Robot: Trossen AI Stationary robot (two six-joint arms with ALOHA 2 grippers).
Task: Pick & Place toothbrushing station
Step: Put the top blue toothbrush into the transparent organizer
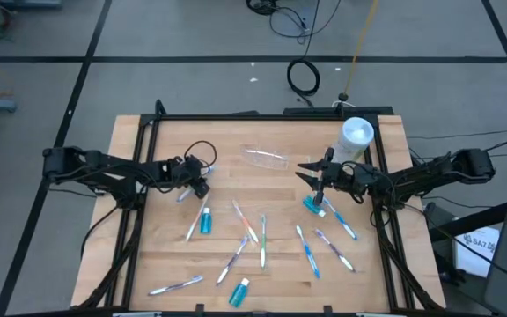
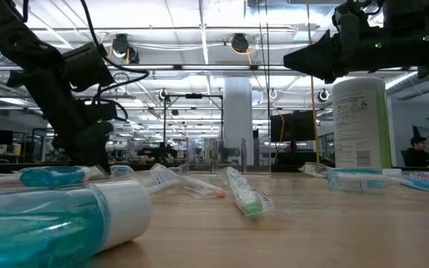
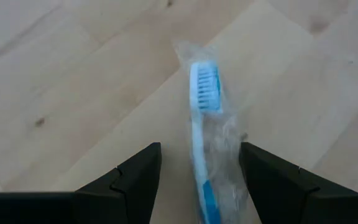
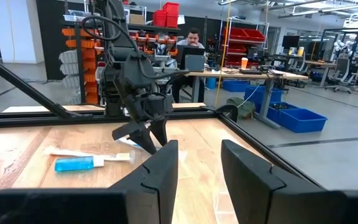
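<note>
My left claw (image 3: 197, 180) wide, astride wrapped toothbrush (image 3: 205, 143) on tabletop (image 3: 73, 81), not yet gripped. Right claw (image 4: 197, 165) part-open, empty. Most items unsorted; task early.

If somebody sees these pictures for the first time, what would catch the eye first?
Probably the wrapped toothbrushes and small blue bottles scattered over the wooden table. Next, the left gripper, low over one wrapped blue toothbrush lying between its open fingers. A tall white canister stands at the far right, beside the right gripper.
</note>
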